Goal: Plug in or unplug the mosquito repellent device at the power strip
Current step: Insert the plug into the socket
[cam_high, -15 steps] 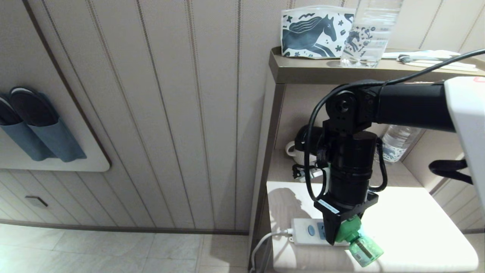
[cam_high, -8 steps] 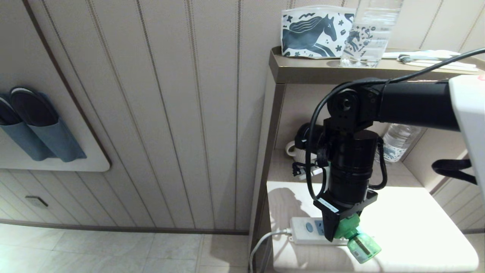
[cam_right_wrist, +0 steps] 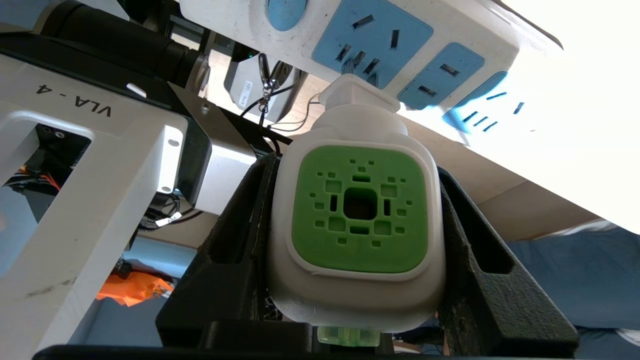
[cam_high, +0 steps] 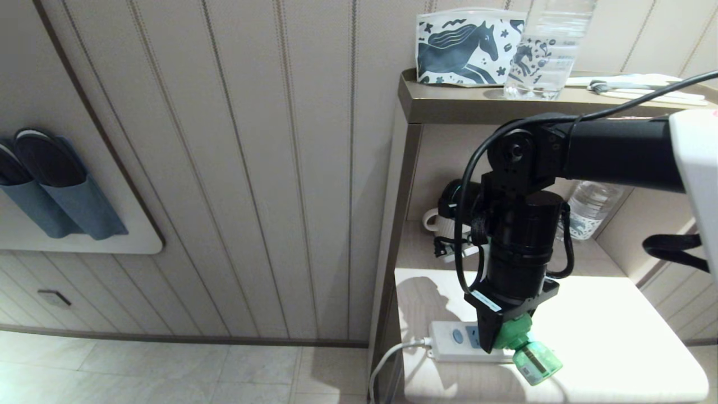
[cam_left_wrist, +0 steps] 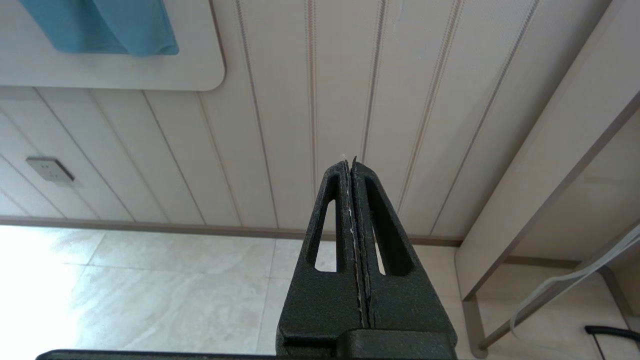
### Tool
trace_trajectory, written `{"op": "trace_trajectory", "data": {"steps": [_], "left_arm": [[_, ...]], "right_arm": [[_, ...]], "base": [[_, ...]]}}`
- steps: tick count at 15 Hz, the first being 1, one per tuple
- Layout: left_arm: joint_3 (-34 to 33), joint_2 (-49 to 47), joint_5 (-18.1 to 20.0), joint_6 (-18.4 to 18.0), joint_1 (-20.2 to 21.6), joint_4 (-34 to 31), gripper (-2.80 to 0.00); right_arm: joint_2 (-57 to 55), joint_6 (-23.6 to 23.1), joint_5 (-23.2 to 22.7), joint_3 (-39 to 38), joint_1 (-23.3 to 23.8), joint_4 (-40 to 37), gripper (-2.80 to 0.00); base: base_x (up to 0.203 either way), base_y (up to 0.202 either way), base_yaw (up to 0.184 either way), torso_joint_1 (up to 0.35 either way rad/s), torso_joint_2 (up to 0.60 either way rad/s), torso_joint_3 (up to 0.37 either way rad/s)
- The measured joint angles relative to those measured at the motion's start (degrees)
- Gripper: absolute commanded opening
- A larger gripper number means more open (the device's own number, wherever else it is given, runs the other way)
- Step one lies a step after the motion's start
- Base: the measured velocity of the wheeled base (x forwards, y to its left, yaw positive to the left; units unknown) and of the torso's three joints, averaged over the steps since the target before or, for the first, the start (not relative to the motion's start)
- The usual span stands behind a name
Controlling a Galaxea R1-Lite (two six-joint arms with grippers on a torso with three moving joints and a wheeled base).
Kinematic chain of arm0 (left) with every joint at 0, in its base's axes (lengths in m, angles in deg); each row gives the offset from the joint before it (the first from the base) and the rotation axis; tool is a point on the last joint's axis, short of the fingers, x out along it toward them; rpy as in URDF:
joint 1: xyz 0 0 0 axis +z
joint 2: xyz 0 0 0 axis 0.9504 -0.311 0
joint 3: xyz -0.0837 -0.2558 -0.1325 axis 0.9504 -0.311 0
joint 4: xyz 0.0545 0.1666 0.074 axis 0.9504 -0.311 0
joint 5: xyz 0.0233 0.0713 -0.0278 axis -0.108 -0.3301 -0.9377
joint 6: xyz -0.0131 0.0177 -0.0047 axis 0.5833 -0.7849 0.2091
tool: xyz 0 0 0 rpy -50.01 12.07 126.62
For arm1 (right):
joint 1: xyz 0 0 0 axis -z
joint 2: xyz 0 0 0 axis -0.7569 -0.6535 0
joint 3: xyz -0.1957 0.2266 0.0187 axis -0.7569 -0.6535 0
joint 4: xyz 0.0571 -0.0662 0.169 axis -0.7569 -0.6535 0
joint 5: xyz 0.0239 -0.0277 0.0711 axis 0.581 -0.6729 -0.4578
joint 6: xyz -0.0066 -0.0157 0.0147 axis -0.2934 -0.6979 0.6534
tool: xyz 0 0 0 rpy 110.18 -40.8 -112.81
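Right gripper point(cam_high: 507, 339) clamps the mosquito repellent device point(cam_right_wrist: 357, 227) by its white body, one finger on each side. It hangs low over the power strip point(cam_high: 457, 342), which lies on the white table point(cam_high: 617, 336) with its cord running off the edge. Wrist view: the device's plug end sits right at the first blue socket panel beside the blue button point(cam_right_wrist: 285, 10); whether the prongs are partly in, I cannot tell. Not seated flush, so the step looks unfinished. Left gripper point(cam_left_wrist: 352, 165) parked over the floor, fingers pressed together, empty.
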Motion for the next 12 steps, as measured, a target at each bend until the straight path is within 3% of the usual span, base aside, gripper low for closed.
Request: {"op": "trace_trajectory", "data": {"steps": [12], "left_arm": [[0.0, 0.0, 0.0, 0.0, 0.0, 0.0, -2.8]], "right_arm": [[-0.65, 0.18, -0.22, -0.01, -1.38, 1.01, -2.8]], "base": [[0.0, 0.0, 0.0, 0.0, 0.0, 0.0]]}}
